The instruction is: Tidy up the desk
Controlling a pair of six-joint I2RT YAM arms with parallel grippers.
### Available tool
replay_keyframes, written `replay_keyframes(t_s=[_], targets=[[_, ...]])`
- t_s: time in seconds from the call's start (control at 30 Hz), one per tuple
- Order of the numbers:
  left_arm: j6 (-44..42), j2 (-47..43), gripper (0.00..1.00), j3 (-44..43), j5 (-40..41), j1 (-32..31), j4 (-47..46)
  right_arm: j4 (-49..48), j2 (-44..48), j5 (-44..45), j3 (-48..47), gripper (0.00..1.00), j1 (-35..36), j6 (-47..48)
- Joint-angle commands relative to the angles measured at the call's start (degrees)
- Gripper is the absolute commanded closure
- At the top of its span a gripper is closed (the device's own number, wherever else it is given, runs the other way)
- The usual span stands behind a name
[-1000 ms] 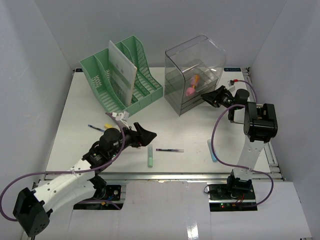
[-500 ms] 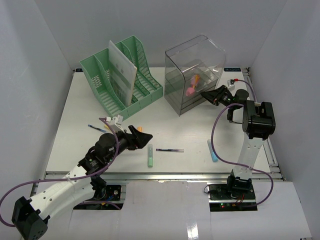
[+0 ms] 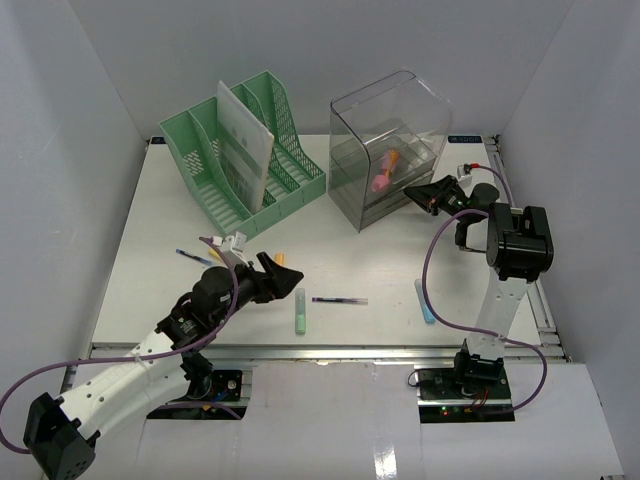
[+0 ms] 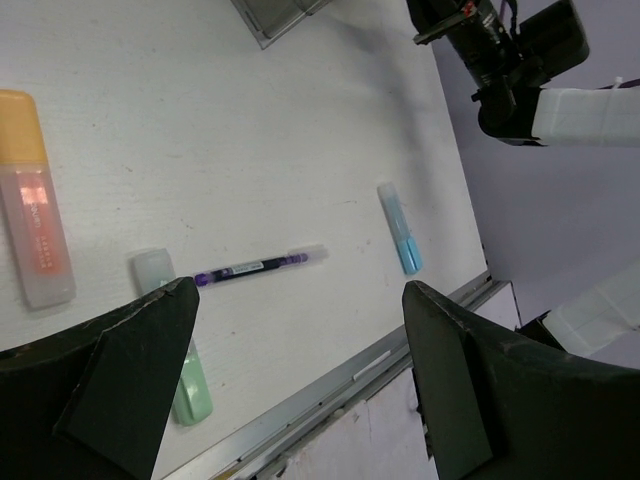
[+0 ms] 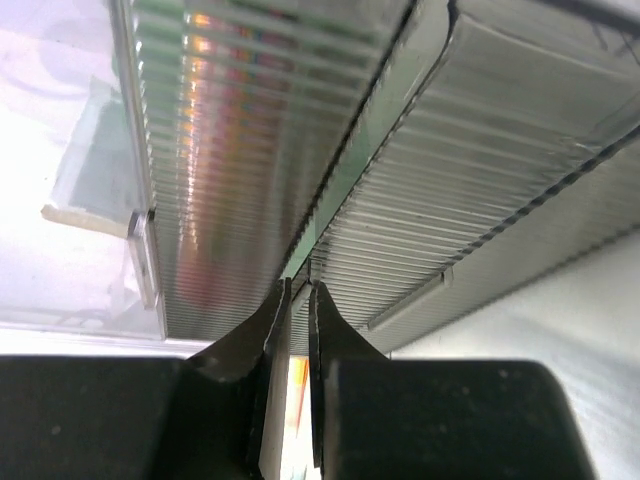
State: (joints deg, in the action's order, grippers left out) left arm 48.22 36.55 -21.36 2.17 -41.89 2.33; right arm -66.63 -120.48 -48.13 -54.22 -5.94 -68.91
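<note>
Left tool point(image 3: 274, 272) drew back low over bench point(image 3: 350, 250), wide open, empty, by orange highlighter point(image 4: 35, 200); pick likely next; right tool point(image 3: 425, 192), almost closed, barely shifted at drawer box point(image 3: 390, 130).

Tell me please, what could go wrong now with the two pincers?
1. The open left pincer hangs short of the purple pen, with the green highlighter close beside one finger; lowering it could catch or knock both.
2. The right pincer is almost closed at the clear drawer box front; a pull might drag the whole box instead of opening a drawer.
</note>
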Motion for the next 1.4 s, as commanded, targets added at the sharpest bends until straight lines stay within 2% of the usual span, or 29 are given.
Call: replay_keyframes(t_s=[0.0,0.23,0.6,0.67,0.73,0.8,0.9,1.03,1.1,1.13,1.27,1.37], targets=[[0.62,0.36,0.06,-1.14,2.38,0.14,6.73,-1.17,5.00,-2.36,6.00,0.92,-2.59,4.88],[0.91,-0.72,0.06,-0.46,3.43,0.14,9.12,-0.46,10.14,-6.29,14.44,0.92,-6.63,7.00],[-0.87,-0.36,0.06,-2.21,5.22,0.14,14.04,3.12,14.74,-7.66,16.44,0.91,-8.94,10.12],[-1.30,-0.34,0.06,-2.28,5.52,0.14,14.69,4.27,15.05,-8.54,15.92,0.78,-9.00,11.21],[-1.45,-0.42,0.05,-2.28,5.49,0.14,14.96,5.26,15.33,-9.57,15.12,0.55,-9.08,12.12],[-1.49,-0.43,0.05,-2.21,5.38,0.14,15.17,5.86,15.93,-11.18,14.94,0.40,-9.41,13.07],[-1.73,-0.43,0.04,-2.54,5.30,0.14,15.85,8.82,17.54,-12.92,14.67,0.33,-10.05,16.47],[-2.15,-0.10,0.02,-2.74,5.54,0.14,17.02,28.23,22.39,-15.60,11.94,0.32,-10.59,32.49],[-2.08,1.10,0.02,-2.97,5.85,0.14,17.92,48.46,25.87,-14.41,7.47,0.31,-10.37,49.27],[-2.08,1.82,0.02,-3.25,6.05,0.14,18.37,57.90,27.66,-12.43,5.05,0.30,-10.10,57.46],[-2.30,4.81,0.02,-4.17,6.28,0.30,19.27,84.74,33.47,-0.52,-1.45,0.26,-7.47,83.26],[-2.62,6.24,0.02,-4.94,6.09,0.40,19.29,97.67,36.02,8.77,-2.66,0.22,-1.90,94.47]])
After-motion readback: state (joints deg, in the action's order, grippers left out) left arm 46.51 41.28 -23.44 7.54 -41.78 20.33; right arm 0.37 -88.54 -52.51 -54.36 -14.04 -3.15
